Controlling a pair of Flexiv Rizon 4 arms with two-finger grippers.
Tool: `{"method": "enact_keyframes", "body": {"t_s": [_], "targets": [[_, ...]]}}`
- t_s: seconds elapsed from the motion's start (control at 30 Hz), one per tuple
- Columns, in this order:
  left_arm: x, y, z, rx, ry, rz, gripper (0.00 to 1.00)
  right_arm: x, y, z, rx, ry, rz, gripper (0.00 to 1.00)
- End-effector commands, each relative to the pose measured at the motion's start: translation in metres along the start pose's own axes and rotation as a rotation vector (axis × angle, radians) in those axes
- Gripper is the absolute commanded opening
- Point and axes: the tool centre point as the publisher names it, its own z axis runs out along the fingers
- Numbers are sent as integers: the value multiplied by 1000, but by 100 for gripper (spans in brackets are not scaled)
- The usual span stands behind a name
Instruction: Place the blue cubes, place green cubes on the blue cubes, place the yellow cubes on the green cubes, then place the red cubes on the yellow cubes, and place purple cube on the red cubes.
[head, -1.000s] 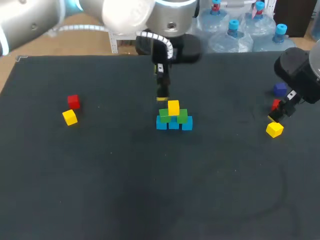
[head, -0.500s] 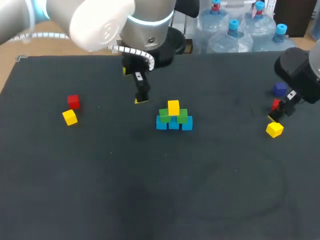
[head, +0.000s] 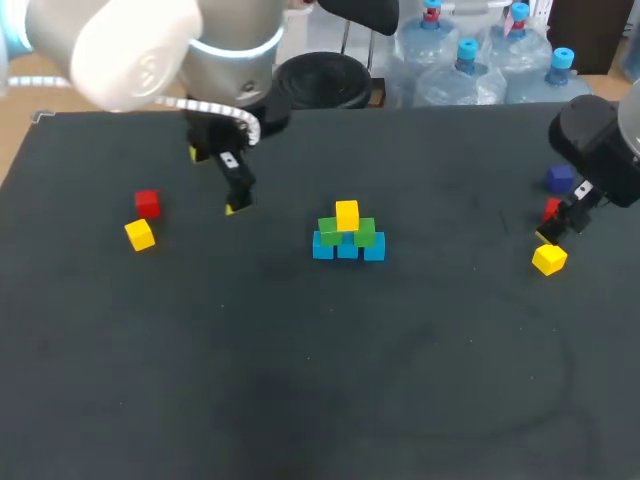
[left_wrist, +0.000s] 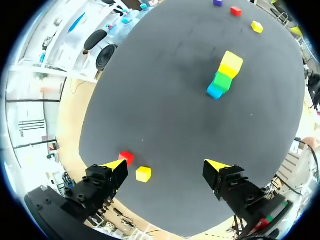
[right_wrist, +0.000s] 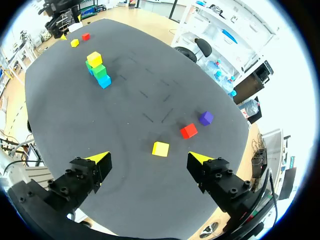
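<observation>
Hanging over the dark table (head: 300, 380), my left gripper (head: 213, 181) is open and holds nothing; its fingers stand wide apart. It is between the pile and two loose cubes on my left side: a left red cube (head: 147, 203) and, just beside it, a left yellow cube (head: 140, 235).

The pile is in the middle of the table: three blue cubes (head: 347, 248) in a row, two green cubes (head: 364, 232) on them, and one top yellow cube (head: 347, 214) on the green ones. From the left wrist view the row is seen from its end, so only one blue and one green cube show clearly.

My right gripper (right_wrist: 148, 158) is also open and empty, over the right side. Ahead of it lie a right yellow cube (right_wrist: 160, 149), a right red cube (right_wrist: 188, 131) and the purple cube (right_wrist: 205, 118), all apart from each other. In the head view this gripper covers part of the right red cube, and only one of its yellow tips shows.
</observation>
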Motion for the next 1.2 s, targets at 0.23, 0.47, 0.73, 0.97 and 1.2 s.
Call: {"method": "enact_keyframes", "body": {"t_s": [0.23, 0.47, 0.73, 0.97, 1.2], "targets": [[33, 1, 5, -21, -35, 40, 100, 1, 1, 1, 4, -3, 2, 100], [33, 1, 5, -21, -35, 40, 100, 1, 1, 1, 4, -3, 2, 100], [25, -4, 8, 1, 4, 13, 100, 1, 1, 1, 4, -3, 2, 100], [53, 23, 18, -2, 59, -52, 100, 1, 1, 1, 4, -3, 2, 100], [89, 54, 44, -13, 120, -156, 100, 1, 1, 1, 4, -3, 2, 100]]}}
